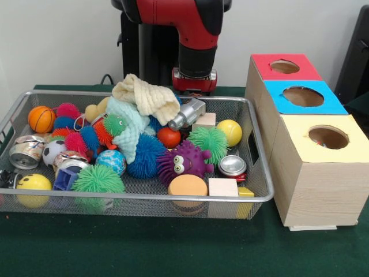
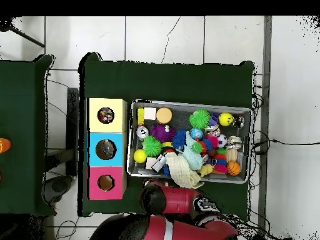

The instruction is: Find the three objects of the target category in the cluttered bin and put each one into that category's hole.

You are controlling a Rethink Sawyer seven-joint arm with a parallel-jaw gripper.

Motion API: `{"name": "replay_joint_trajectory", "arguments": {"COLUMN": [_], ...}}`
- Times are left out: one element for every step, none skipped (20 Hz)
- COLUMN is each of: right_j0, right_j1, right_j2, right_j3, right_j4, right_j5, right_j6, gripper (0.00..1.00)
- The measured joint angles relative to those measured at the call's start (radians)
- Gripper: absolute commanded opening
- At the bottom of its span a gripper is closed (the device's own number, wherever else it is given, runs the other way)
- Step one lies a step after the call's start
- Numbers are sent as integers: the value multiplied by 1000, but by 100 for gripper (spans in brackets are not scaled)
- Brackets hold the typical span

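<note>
Across the green table, the bin [image 1: 260,196] sits left of three boxes, a wide shallow mesh tray so everything inside stays visible and reachable. At its left lie a smooth orange basketball [image 1: 41,118] and dented tins [image 1: 26,152]; toward the middle, rubbery spiky balls pile under a soft cream cloth [image 1: 147,98]. I cannot spot the tiger-striped toy; it may be buried. Behind the tray's far rim hangs the arm [image 1: 196,34], its gripper [image 1: 194,83] partly hidden behind the heap, so I cannot tell its state. Rightmost, the wooden boxes [image 1: 311,184] show round holes in red, blue and yellow tops.
</note>
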Motion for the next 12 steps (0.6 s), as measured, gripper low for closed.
{"name": "replay_joint_trajectory", "arguments": {"right_j0": [0, 0, 0, 0, 1, 1, 1, 1, 1, 7, 9, 11], "right_j1": [9, 12, 12, 12, 12, 12, 12, 12, 12, 12, 12, 12], "right_j2": [0, 1, 0, 0, 0, 0, 0, 0, 0, 2, 3, 3], "right_j3": [-5, -10, -11, -11, -11, -11, -12, -12, -12, -12, -12, -12], "right_j4": [0, 0, -1, -3, -6, -7, -8, -8, -8, -8, -8, -8], "right_j5": [-7, -12, -12, -12, -13, -13, -13, -13, -13, -13, -13, -13], "right_j6": [0, 0, 0, 0, 0, 0, 0, 0, 0, 0, 0, 0], "gripper": [100, 100, 100, 100, 100, 100, 100, 100, 100, 0, 0, 0]}}
